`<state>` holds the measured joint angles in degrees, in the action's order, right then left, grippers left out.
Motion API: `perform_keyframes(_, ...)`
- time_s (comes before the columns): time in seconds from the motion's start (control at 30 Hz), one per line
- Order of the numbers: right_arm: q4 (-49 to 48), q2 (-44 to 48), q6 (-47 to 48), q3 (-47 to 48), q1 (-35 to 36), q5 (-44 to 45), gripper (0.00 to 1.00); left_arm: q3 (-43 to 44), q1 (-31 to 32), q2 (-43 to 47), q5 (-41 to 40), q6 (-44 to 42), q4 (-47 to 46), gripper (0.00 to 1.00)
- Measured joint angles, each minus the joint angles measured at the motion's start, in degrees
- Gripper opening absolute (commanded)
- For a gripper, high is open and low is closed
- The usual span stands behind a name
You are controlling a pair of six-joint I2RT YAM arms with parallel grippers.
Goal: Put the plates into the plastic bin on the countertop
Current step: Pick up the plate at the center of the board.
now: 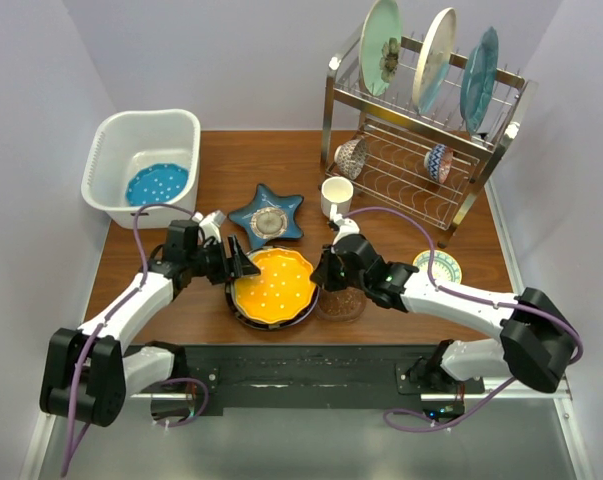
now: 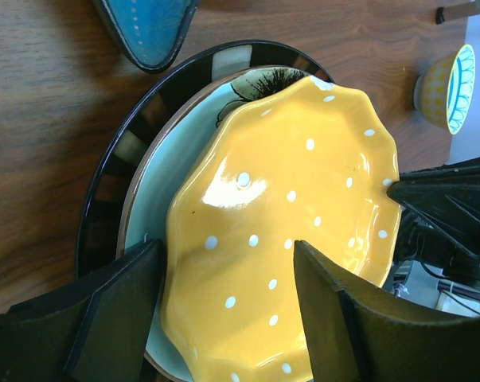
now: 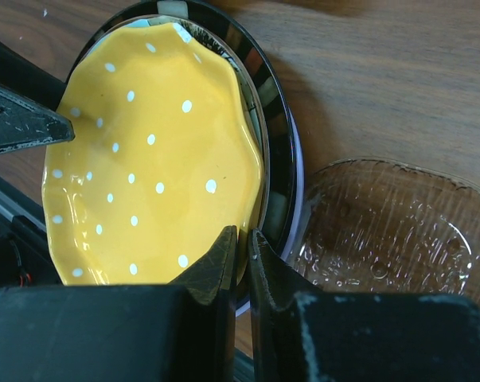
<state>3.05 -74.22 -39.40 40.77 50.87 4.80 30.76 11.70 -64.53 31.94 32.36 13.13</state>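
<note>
The orange scalloped plate (image 1: pixel 273 285) with white dots tops a stack on the countertop (image 1: pixel 231 165), over a pale green plate (image 2: pixel 156 183) and a black-rimmed plate (image 2: pixel 112 175). It is tilted. My right gripper (image 1: pixel 321 272) is shut on its right rim (image 3: pixel 241 243). My left gripper (image 1: pixel 246 265) is open, its jaws astride the plate's left edge (image 2: pixel 228 255). The white plastic bin (image 1: pixel 116 150) stands at the far left and holds a blue dotted plate (image 1: pixel 156 183). The blue star-shaped dish (image 1: pixel 266 215) lies just behind the stack.
A steel wire dish rack (image 1: pixel 421 175) at the back right holds three upright plates and two bowls. A white mug (image 1: pixel 336 195) stands before it. A clear glass bowl (image 3: pixel 383 231) touches the stack's right side. A small yellow-patterned bowl (image 1: pixel 438 267) sits farther right.
</note>
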Motion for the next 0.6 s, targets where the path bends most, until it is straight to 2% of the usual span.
perform_keyframes(0.6,0.26,1.25,1.38,-0.55,-0.81,3.15,0.0,-3.04,-0.44,-1.25,6.99,1.77,-7.04,0.68)
